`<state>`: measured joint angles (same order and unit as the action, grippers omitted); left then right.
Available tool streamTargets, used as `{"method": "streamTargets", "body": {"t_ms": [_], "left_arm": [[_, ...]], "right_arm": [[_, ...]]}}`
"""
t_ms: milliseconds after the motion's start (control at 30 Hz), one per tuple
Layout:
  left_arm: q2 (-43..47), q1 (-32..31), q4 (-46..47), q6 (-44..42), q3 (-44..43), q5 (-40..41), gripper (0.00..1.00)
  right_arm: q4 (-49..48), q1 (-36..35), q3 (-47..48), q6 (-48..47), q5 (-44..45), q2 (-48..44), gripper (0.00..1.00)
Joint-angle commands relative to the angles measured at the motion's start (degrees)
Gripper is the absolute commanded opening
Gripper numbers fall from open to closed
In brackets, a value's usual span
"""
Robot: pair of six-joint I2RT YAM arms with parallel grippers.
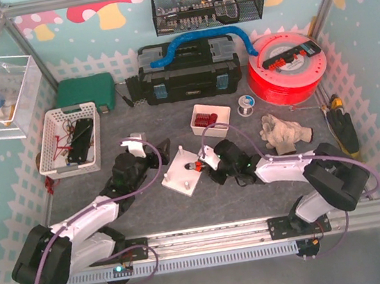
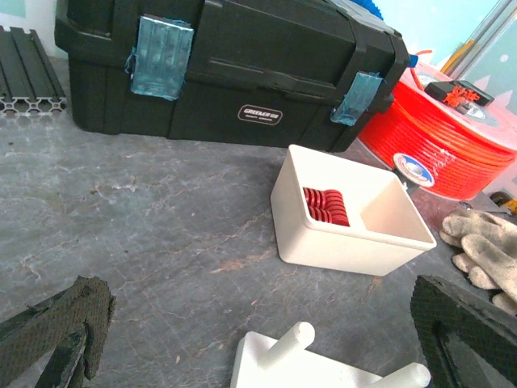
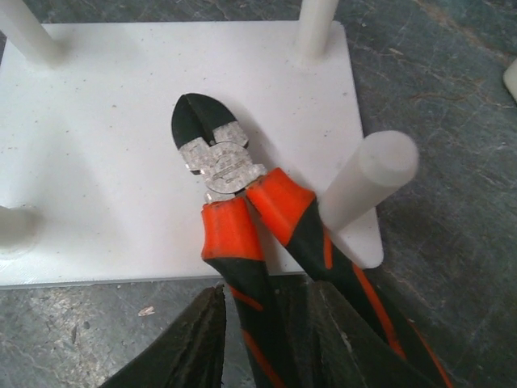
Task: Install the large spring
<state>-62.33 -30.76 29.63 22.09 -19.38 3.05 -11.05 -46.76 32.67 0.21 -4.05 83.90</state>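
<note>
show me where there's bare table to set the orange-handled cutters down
Bare grey tabletop lies before the black plastic toolbox, between the white slotted basket and the small white bin of red parts. A second strip lies nearside of the white peg plate, between the arms. Crowded: the right, with grey work gloves and red filament spool.

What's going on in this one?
The right gripper is part open over the orange-and-black handles of the diagonal cutters, whose head lies on the white peg board among its pegs. The left gripper hangs wide open and empty just short of the board, facing a white box of red parts. No spring sits on any peg in view.
</note>
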Motion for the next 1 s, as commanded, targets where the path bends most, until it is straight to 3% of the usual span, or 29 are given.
{"method": "streamTargets", "body": {"t_ms": [0, 533, 967], "left_arm": [[0.8, 0.2, 0.4, -0.1, 0.5, 0.8, 0.99], [-0.6, 0.2, 1.7, 0.0, 0.3, -1.5, 0.99], [-0.9, 0.2, 1.8, -0.1, 0.3, -1.6, 0.99]], "right_arm": [[-1.3, -0.8, 1.0, 0.1, -0.7, 1.5, 0.32], [-3.2, -2.9, 1.4, -1.5, 1.6, 7.3, 0.31], [-5.4, -3.1, -1.1, -5.4, 0.3, -3.3, 0.0]]}}
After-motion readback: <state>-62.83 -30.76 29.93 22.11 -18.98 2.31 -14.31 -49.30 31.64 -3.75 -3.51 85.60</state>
